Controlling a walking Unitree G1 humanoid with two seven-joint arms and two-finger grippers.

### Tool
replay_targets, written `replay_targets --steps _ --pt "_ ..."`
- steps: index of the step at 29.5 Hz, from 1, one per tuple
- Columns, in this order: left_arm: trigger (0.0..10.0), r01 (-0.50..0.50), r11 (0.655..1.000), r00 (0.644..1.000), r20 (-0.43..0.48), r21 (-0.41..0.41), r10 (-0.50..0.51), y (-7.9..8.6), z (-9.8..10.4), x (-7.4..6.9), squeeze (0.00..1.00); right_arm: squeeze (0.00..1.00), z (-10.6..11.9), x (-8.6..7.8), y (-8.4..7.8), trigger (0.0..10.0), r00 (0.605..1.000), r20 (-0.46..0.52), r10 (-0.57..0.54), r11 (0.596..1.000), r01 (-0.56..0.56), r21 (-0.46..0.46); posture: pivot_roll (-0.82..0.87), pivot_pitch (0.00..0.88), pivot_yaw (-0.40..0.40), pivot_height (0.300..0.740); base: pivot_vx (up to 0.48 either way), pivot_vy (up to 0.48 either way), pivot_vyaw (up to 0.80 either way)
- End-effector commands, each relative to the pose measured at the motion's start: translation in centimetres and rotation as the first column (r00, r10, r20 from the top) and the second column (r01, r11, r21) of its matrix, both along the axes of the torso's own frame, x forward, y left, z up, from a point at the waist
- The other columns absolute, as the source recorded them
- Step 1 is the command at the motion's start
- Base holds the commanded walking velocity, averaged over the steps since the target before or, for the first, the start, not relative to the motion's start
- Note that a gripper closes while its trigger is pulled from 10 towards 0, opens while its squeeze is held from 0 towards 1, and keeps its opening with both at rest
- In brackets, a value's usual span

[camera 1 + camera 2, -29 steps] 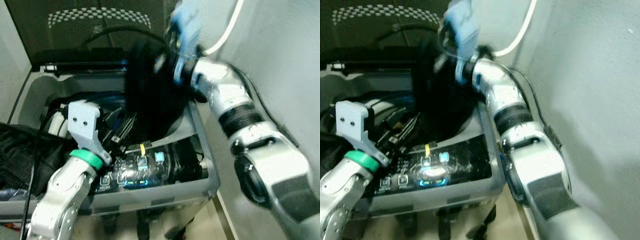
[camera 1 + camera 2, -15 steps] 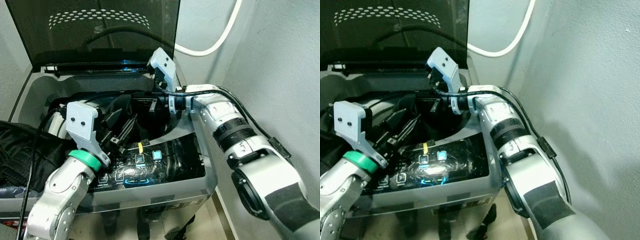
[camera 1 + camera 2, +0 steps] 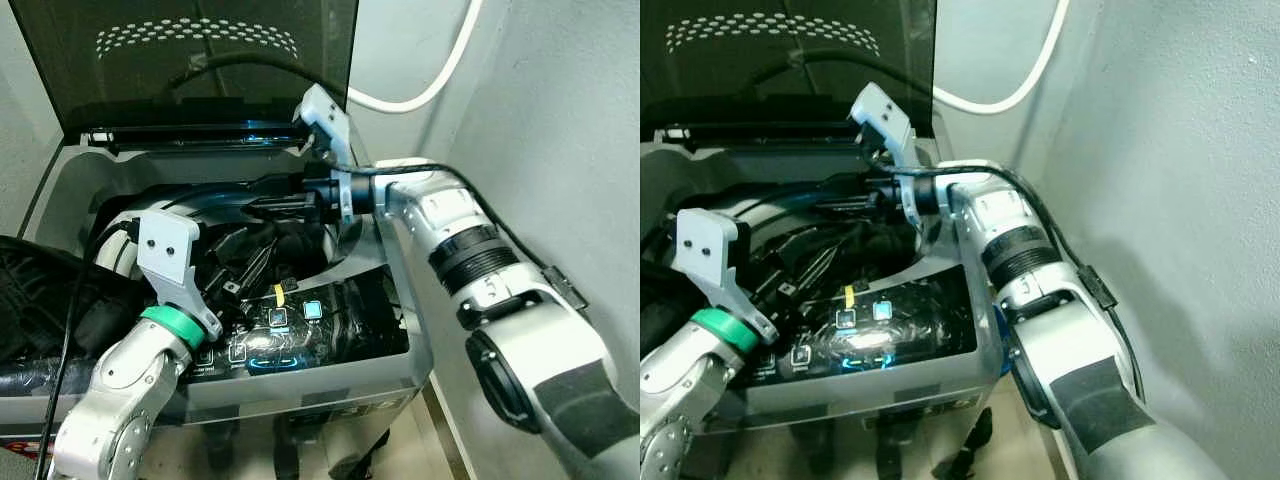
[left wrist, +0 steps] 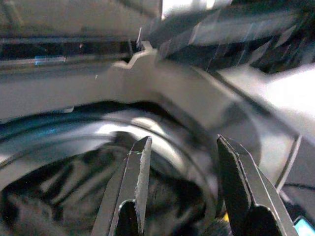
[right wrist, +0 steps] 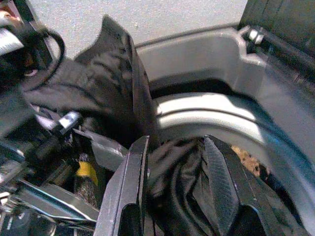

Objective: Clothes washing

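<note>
The top-load washing machine stands with its dark lid raised. Black clothes lie in the drum. My right gripper reaches across the drum from the right, open, its fingers just above the black cloth and holding nothing. My left gripper is at the drum's front edge, pointing in. It is open too, and between its fingers I see the drum rim and dark cloth. More black clothing is heaped over the machine's left side.
The lit control panel runs along the machine's front, right under my left wrist. A white hose curves on the wall behind. A grey wall stands close on the right, beside my right arm.
A second ago my right gripper held a black garment high over the machine. It has come down, the garment now lies in the drum, and the gripper stretches level across the opening.
</note>
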State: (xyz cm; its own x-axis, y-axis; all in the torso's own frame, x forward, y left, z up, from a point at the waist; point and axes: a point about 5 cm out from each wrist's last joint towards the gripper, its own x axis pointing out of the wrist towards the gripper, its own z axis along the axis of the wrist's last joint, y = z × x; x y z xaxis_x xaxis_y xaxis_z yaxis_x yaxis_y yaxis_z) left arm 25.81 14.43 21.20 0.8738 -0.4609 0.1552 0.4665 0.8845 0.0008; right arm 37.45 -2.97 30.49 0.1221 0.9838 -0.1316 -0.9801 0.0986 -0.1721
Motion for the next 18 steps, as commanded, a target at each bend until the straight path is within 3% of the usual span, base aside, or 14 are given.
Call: replay_targets --steps 1,6,12,15,16,17,18 --pt "10.0 -0.094 0.993 0.99 -0.1 0.073 0.101 1.1 -0.8 0.4 0.0 0.0 1.2 0.2 -0.6 10.0 0.999 0.037 -0.012 1.0 0.012 -0.002 0.17 0.049 -0.018 0.74 0.0 0.0 0.0" --pt "10.0 -0.24 0.962 0.957 -0.137 0.128 0.257 3.3 -0.3 1.3 0.0 0.0 2.1 0.7 -1.4 10.0 0.995 0.053 -0.079 0.996 0.078 0.035 0.17 0.049 -0.018 0.74 0.0 0.0 0.0" --pt "10.0 -0.27 0.954 0.954 -0.101 0.132 0.283 4.1 0.6 1.5 0.0 0.0 3.0 1.2 -1.9 10.0 0.983 0.041 -0.178 0.975 0.171 0.139 0.18 0.047 -0.015 0.74 0.0 0.0 0.0" --pt "10.0 -0.208 0.97 0.973 -0.069 0.128 0.218 3.3 1.0 1.3 0.0 0.0 3.2 1.4 -2.2 10.0 0.975 0.034 -0.219 0.961 0.209 0.183 0.19 0.042 -0.004 0.74 0.0 0.0 0.0" --pt "10.0 -0.084 0.991 0.996 -0.011 0.105 0.086 1.8 2.0 0.6 0.0 0.0 3.4 1.5 -2.5 10.0 0.969 0.04 -0.245 0.949 0.231 0.213 0.19 0.041 0.003 0.74 0.0 0.0 0.0" --pt "10.0 -0.084 0.991 0.996 -0.011 0.105 0.086 1.8 2.0 0.6 0.0 0.0 3.4 1.5 -2.5 10.0 0.969 0.04 -0.245 0.949 0.231 0.213 0.19 0.041 0.003 0.74 0.0 0.0 0.0" --pt "10.0 0.045 0.996 0.998 0.044 0.078 -0.049 0.4 3.0 -0.2 0.0 0.0 3.5 1.6 -2.8 10.0 0.963 0.044 -0.267 0.938 0.249 0.243 0.19 0.041 0.003 0.74 0.0 0.0 0.0"
